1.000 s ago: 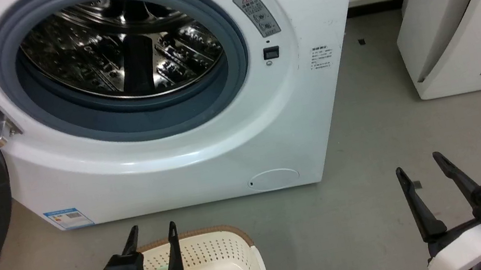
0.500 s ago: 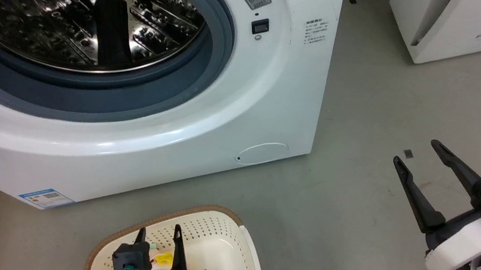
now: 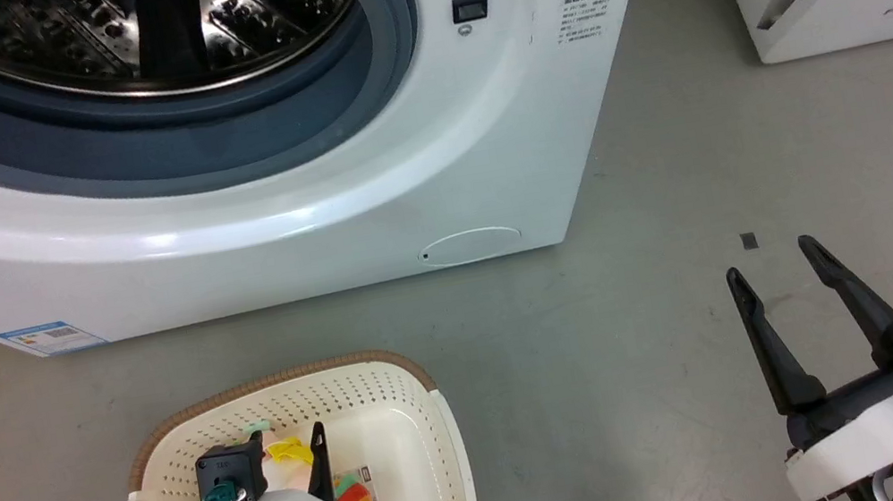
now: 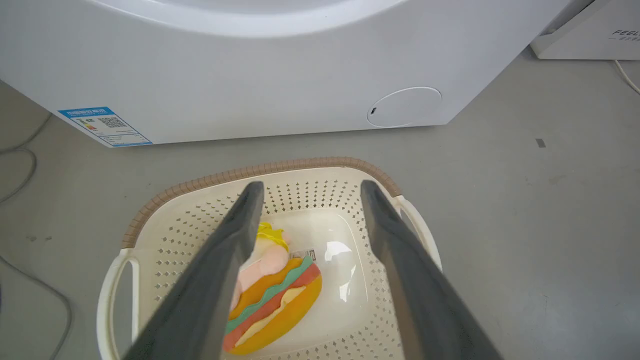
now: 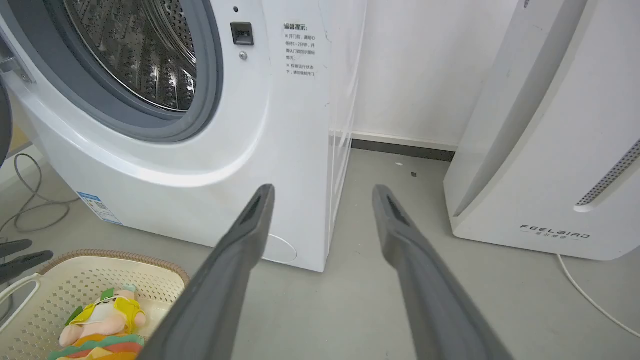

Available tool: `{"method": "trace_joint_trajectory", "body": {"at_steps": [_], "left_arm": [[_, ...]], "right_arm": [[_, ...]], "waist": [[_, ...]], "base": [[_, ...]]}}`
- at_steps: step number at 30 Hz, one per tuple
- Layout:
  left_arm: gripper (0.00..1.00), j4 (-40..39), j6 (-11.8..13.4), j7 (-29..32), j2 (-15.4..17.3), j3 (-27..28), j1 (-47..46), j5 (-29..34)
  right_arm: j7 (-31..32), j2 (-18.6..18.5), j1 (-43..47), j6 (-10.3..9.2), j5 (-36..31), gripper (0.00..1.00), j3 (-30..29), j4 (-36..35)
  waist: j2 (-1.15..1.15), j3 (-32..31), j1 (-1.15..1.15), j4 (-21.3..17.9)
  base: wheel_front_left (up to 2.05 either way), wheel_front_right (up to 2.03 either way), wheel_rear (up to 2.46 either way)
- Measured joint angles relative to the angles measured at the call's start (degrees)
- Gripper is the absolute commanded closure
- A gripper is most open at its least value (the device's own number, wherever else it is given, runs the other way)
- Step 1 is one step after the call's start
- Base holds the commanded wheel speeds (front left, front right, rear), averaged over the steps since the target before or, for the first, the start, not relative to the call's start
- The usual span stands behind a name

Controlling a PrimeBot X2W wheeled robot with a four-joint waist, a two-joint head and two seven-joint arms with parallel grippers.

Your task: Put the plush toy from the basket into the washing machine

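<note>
Hovering spread left gripper (image 4: 311,185) — plush toy (image 4: 277,290) beyond, in basket (image 4: 260,170)

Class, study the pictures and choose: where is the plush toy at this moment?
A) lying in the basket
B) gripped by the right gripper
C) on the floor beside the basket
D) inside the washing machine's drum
A: the plush toy lies on the bottom of the basket, beneath the open left gripper; the right gripper is open and holds nothing.
</note>
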Motion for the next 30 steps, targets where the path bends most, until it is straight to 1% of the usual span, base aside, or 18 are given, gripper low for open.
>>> {"method": "trace_joint_trajectory", "body": {"at_steps": [6,8,12,20,30], "left_arm": [[0.00,2.83,-0.09,-0.64,0.11,-0.32,-1.49,-0.69],[0.00,2.55,-0.58,-0.83,-0.01,0.16,-1.75,-1.48],[0.00,3.34,-0.57,-1.42,0.13,0.77,-2.42,-2.57],[0.00,11.18,-0.49,-2.29,0.59,-0.31,-5.00,-2.75],[0.00,19.18,-0.48,-3.53,1.98,-1.44,-10.68,-3.36]], "right_arm": [[-0.79,0.00,-0.72,0.00,0.09,0.00,0.34,-0.05],[-1.07,0.00,-0.79,0.00,0.29,0.00,0.42,-0.10],[-1.45,0.00,-0.89,0.00,0.35,0.00,0.88,-0.10],[-2.36,0.00,-1.43,0.00,0.52,0.00,1.00,-0.49],[-3.56,0.00,-2.22,0.00,0.51,0.00,1.29,-1.34]], "waist": [[0.00,1.87,0.00,-0.27],[0.00,2.43,0.00,-0.34],[0.00,3.37,0.00,-0.58],[0.00,5.86,0.00,-1.08],[0.00,11.00,-0.01,-1.66]], "base": [[0.00,0.00,0.00],[0.00,0.00,0.00],[0.00,0.00,0.00],[0.00,0.00,0.00],[0.00,0.00,0.00]]}}
